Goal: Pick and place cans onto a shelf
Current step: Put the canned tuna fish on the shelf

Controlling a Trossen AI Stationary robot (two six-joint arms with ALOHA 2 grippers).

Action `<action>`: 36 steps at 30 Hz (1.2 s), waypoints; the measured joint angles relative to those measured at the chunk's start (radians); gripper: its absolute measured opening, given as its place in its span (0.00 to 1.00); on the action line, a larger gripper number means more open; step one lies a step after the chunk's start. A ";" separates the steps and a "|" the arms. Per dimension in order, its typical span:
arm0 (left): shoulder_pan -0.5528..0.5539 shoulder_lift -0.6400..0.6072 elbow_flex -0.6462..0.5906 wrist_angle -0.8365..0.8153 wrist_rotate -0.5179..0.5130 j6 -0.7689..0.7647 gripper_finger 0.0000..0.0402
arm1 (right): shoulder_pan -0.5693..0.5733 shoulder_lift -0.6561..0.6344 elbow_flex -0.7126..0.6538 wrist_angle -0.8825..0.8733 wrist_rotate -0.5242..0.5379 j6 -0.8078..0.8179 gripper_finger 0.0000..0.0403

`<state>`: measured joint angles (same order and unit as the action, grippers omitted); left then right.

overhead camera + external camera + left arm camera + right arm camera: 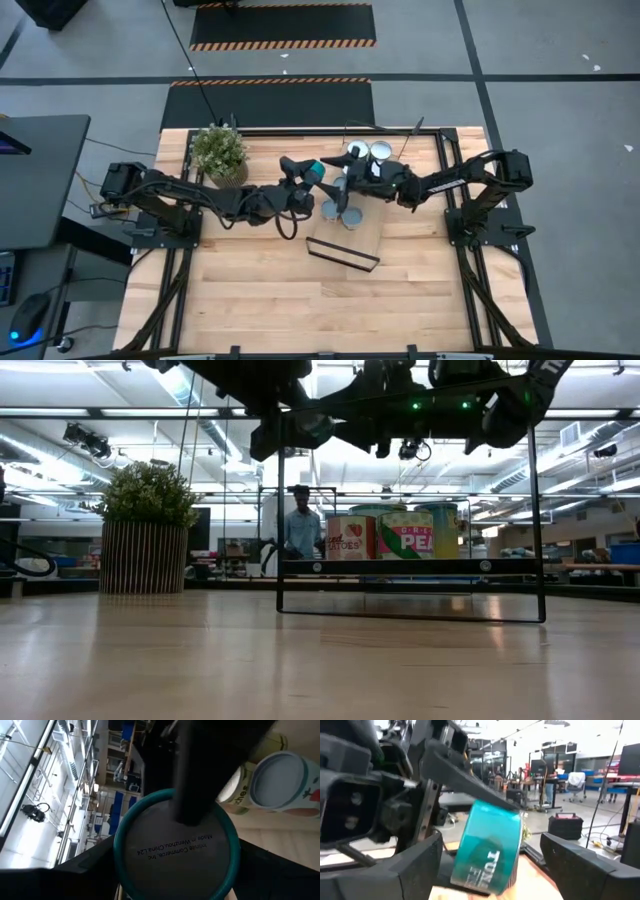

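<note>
Above shelf [345, 240], left claw [308, 180] clamped around raised teal can [314, 171].

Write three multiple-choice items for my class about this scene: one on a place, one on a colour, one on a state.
1. Where does the potted plant stand?
A. on the shelf
B. on the table, beside the left arm
C. on the floor

2. What colour is the side of the gripped can?
A. red
B. yellow
C. teal

3. What is the state of that can?
A. held in the air
B. standing on the shelf
C. lying on the table

Key:
1 B: the potted plant sits on the table at its far left.
2 C: the can shows a teal wall.
3 A: the left gripper clamps it, and the open right gripper is close by.
</note>
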<state>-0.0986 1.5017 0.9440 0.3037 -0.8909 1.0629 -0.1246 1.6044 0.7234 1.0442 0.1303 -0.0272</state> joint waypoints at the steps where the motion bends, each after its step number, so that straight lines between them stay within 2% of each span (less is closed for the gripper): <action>1: 0.000 0.000 0.000 0.000 0.001 -0.001 0.74 | 0.000 0.001 0.000 0.007 0.000 0.000 0.84; 10: 0.000 0.000 0.000 -0.001 0.054 -0.002 0.74 | -0.010 0.004 0.000 0.021 -0.043 0.007 0.63; 18: -0.003 0.000 0.000 -0.003 0.048 -0.001 0.78 | -0.016 0.004 0.000 0.015 -0.057 0.024 0.47; 25: -0.005 0.000 -0.002 0.003 0.050 -0.035 0.80 | -0.016 0.002 0.000 -0.005 -0.055 0.020 0.45; 36: -0.007 0.000 -0.002 0.102 0.058 -0.139 0.88 | -0.016 0.002 0.000 -0.013 -0.043 -0.007 0.45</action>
<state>-0.1056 1.5013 0.9417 0.4057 -0.8330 0.9238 -0.1410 1.6062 0.7231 1.0313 0.0868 -0.0341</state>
